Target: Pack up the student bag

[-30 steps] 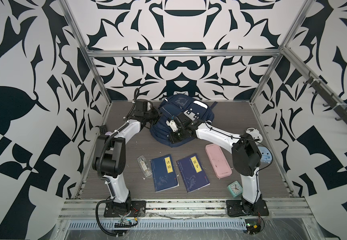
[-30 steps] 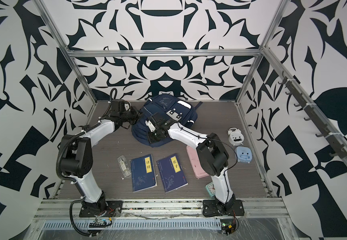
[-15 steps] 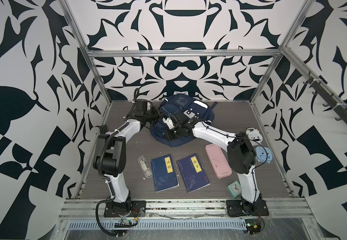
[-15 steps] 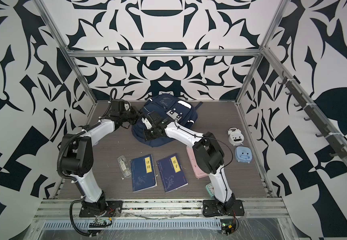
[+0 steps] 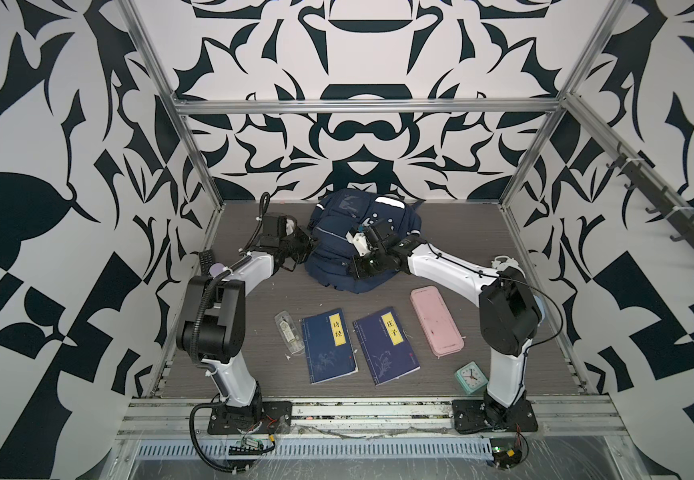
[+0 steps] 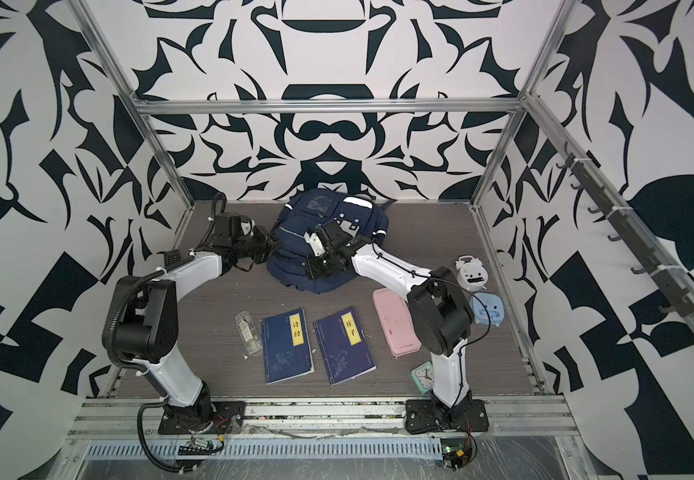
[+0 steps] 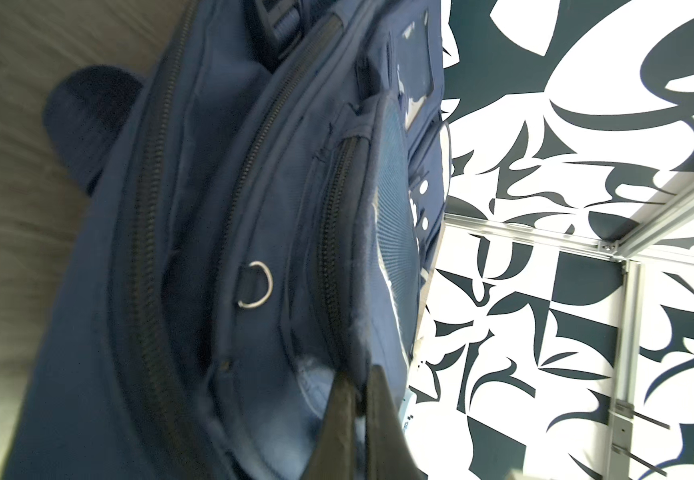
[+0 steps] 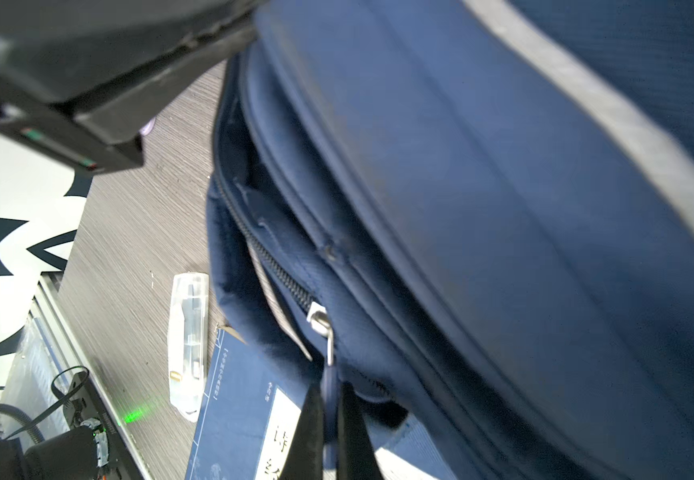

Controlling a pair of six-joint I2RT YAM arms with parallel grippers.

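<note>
Right wrist: right hand (image 8: 330, 388) pinches zipper pull (image 8: 329, 349) on student bag (image 8: 461, 187).

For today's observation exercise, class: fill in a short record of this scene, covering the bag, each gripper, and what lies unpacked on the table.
Bag: student bag, lying at the back of the table
Left gripper: shut on a fabric edge of the bag
Right gripper: shut on the zip pull
Unpacked, in front of the bag: two blue books, pink case, clear case, mint clock
</note>
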